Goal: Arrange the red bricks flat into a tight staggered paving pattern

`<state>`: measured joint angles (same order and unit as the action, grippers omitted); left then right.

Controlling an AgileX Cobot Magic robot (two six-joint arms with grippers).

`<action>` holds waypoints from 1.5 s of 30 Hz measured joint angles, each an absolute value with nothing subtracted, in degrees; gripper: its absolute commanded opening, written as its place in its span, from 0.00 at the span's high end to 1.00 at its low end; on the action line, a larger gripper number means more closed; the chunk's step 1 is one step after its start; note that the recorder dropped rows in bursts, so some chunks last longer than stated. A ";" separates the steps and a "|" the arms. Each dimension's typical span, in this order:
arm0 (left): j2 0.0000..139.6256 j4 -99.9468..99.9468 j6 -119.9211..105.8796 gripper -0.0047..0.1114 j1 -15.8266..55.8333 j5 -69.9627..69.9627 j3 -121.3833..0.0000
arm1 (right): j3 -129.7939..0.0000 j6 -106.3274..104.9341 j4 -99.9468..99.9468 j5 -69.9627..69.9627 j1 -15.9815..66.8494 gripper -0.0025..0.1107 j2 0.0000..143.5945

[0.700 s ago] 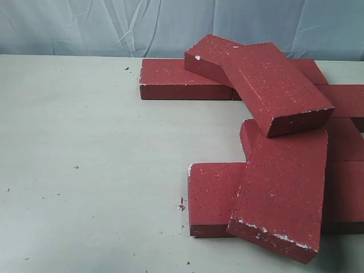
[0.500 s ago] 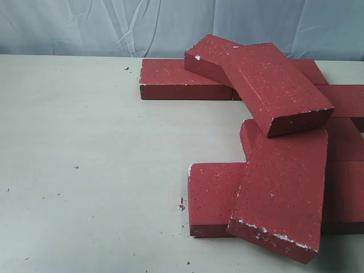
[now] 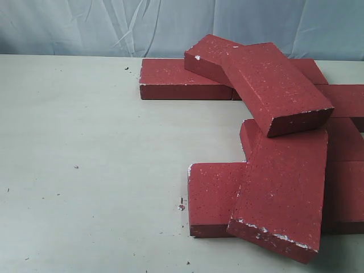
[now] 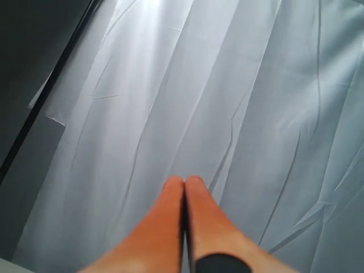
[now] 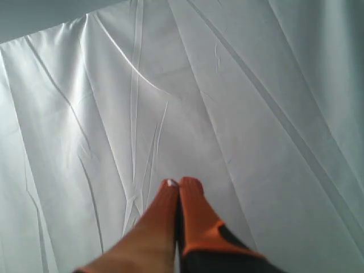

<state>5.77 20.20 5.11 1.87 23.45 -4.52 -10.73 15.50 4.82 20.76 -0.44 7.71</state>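
Observation:
Several dark-red speckled bricks lie in a loose heap at the right of the exterior view. One brick [image 3: 277,88] rests tilted on top of the back ones, and another [image 3: 284,190] leans over a flat brick [image 3: 213,196] at the front. A flat brick [image 3: 179,78] lies at the back left of the heap. Neither arm shows in the exterior view. My left gripper [image 4: 185,180] is shut with its orange fingers together, facing a pale curtain. My right gripper [image 5: 180,182] is likewise shut on nothing, pointed at the curtain.
The pale table [image 3: 85,159] stretches bare to the left of the heap, with small red crumbs [image 3: 181,206] near the front brick. A wrinkled light-blue curtain [image 3: 114,25] hangs behind the table. A dark panel [image 4: 28,68] borders the curtain in the left wrist view.

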 measured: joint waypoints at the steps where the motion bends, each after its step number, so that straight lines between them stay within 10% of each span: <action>1: 7.52 19.77 5.18 0.96 1.87 23.57 -5.55 | -12.07 15.50 4.82 20.76 -0.44 0.99 9.29; 22: 50.41 1.65 5.18 0.96 1.87 3.14 -31.31 | -43.86 15.50 -9.49 0.00 -0.44 0.99 45.75; 45: 77.31 27.40 -21.55 0.96 10.82 -29.12 -55.32 | -44.46 -3.26 -5.39 -22.71 -0.44 0.99 63.12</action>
